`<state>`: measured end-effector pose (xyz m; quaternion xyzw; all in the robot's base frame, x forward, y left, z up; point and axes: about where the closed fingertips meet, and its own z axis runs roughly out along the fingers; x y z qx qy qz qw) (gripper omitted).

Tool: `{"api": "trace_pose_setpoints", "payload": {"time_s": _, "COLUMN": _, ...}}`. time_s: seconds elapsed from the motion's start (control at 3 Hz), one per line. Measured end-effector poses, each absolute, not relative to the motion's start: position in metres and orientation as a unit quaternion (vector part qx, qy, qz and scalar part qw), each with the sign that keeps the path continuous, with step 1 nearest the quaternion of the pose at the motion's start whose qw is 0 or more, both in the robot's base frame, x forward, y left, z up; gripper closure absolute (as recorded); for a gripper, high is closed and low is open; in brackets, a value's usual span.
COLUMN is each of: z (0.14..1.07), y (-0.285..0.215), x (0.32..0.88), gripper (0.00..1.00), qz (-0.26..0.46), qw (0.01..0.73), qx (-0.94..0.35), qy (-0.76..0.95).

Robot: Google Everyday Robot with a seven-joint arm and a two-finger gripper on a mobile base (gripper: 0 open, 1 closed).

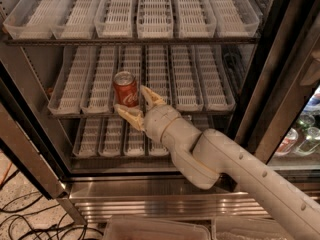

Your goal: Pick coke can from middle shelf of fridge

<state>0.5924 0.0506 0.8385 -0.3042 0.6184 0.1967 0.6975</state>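
The coke can [125, 88], red with a white script logo and silver top, stands upright near the front of a white lane tray on the middle shelf [210, 105] of the fridge [150, 191]. My gripper [137, 103] reaches into the fridge from the lower right, just in front of and slightly below the can. It is open: one beige finger [128, 116] lies under the can's lower left, the other [151, 96] sits to its right. The can stands between the fingers, not clamped.
The top shelf [135, 40] and bottom shelf [120, 151] carry bare white slotted trays. A dark door edge [270, 79] stands at right, with bottles [300, 136] behind glass beyond it. A steel door frame [30, 154] slants at left. Cables [20, 219] lie on the floor.
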Motion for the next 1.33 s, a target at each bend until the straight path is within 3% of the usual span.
{"api": "trace_pose_setpoints", "payload": {"time_s": 1.33, "z": 0.829, "y": 0.066, "x": 0.638, "gripper": 0.34, "qz": 0.232, "qw": 0.681, "qx": -0.3, "qy": 0.626}}
